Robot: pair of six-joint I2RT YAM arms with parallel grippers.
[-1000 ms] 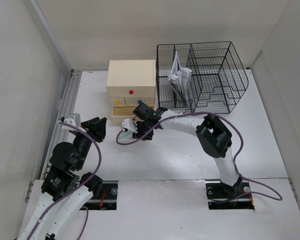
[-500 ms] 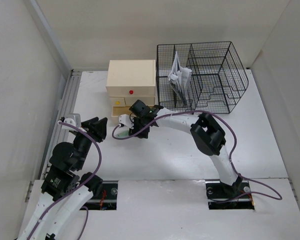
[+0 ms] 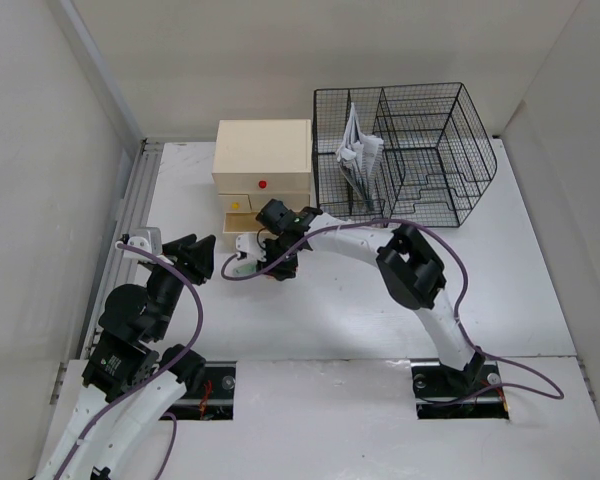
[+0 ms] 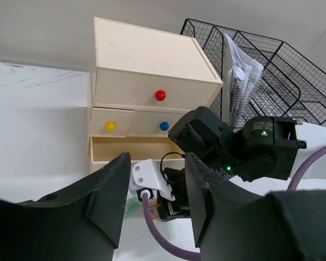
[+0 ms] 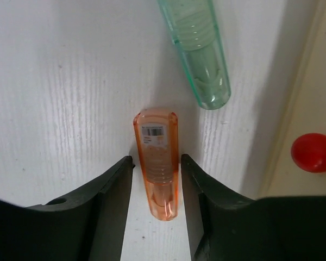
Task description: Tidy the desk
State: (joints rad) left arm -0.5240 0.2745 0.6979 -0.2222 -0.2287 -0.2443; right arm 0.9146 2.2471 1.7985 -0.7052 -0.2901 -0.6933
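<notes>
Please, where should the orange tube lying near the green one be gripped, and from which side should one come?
Grip the orange tube across its middle, coming straight down from above. It lies flat on the desk, long and narrow, with straight parallel sides that suit the jaws. The green tube lies apart, beyond its labelled end, so both sides look free.

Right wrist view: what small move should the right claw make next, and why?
Probably close the right claw on the orange tube and lift. The claw straddles the tube, which lies flat on the desk and apart from the green tube ahead, so a squeeze should catch it alone.
</notes>
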